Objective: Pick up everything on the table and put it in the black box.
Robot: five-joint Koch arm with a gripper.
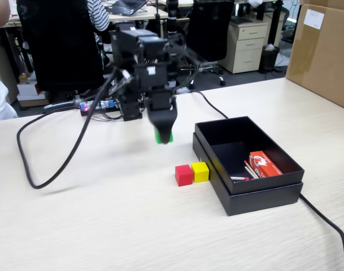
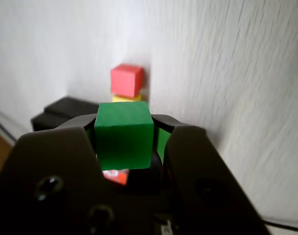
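Gripping the green cube (image 2: 123, 134) between both jaws, the tool (image 1: 163, 134) hangs well above the table (image 1: 104, 226). In the fixed view, the red cube (image 1: 183, 175) and yellow cube (image 1: 200, 171) sit touching at its 5 o'clock; the black box (image 1: 262, 195) lies at its 4 o'clock, long axis running 10 to 4, so the carry likely goes that way.

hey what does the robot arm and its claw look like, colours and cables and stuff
The arm is black and blocky, built from boxy motor units, with a small white label on its front. Its claw is matte black plastic with broad flat jaws and visible screw heads in the wrist view. A thick black cable loops across the table from its base.
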